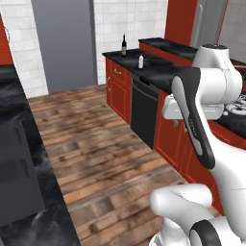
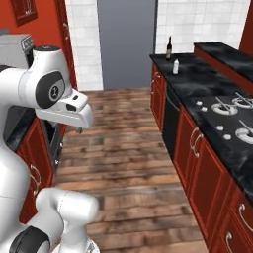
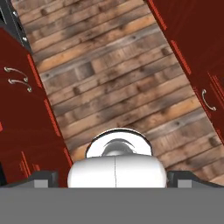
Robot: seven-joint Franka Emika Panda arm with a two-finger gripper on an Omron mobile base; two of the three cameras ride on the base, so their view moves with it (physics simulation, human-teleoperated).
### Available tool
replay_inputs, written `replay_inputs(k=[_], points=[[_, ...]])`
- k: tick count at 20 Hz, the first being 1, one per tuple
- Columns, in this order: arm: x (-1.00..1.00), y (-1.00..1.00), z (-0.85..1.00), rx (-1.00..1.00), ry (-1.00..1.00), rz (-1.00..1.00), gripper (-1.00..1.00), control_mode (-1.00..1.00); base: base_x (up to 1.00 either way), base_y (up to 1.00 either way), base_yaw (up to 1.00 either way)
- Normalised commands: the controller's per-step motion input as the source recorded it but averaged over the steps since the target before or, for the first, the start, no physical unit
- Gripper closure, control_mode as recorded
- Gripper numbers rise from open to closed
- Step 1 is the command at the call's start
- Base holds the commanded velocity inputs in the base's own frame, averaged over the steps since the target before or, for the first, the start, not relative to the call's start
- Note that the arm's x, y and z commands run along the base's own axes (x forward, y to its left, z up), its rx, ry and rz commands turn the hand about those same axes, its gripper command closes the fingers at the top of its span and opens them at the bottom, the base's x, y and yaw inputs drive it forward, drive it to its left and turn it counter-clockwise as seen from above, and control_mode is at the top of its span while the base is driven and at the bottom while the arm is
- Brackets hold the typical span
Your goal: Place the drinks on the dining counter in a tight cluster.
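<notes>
though base views show wine bottle [image 1: 124,46], pincer's opening cannot be told.

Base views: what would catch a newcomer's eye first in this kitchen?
The white robot arm looms in the foreground over a wood plank floor between red cabinets. Far down the black marble worktop stand a dark wine bottle and a small clear water bottle, apart from each other. Nearer on that worktop in the right base view is a stovetop.
</notes>
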Motion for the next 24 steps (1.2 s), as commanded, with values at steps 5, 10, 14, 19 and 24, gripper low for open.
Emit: replay_inputs(k=[5, 10, 14, 19, 24], points=[[0.0, 0.0, 0.0, 0.0, 0.0, 0.0, -1.0, 1.0, 1.0, 0.12, 0.06], [0.0, 0.0, 0.0, 0.0, 0.0, 0.0, -1.0, 1.0, 1.0, 0.1, 0.06], [0.0, 0.0, 0.0, 0.0, 0.0, 0.0, -1.0, 1.0, 1.0, 0.06, 0.05], [0.0, 0.0, 0.0, 0.0, 0.0, 0.0, -1.0, 1.0, 1.0, 0.04, 0.05], [0.0, 0.0, 0.0, 0.0, 0.0, 0.0, -1.0, 1.0, 1.0, -0.01, 0.02]])
